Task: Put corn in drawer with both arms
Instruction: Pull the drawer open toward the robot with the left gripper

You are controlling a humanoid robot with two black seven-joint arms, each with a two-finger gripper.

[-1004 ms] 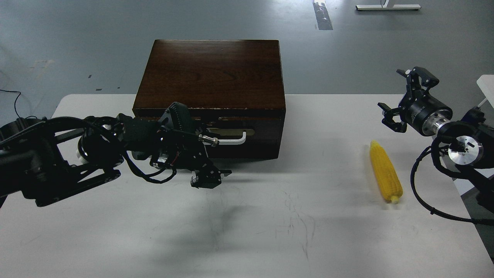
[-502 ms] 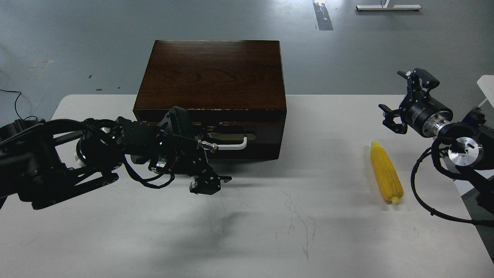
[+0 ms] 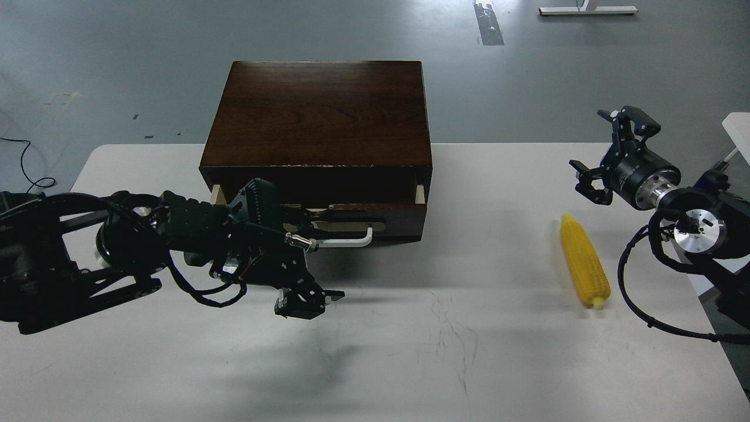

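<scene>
Black right gripper (image 3: 606,153) gapes wide, empty, above the corn (image 3: 584,260); left gripper (image 3: 307,300) unclear.

You will find no writing, label, brand, number or sign that can be read anywhere in this view. Any marking on the arms is too small and dark for you to make out.
</scene>
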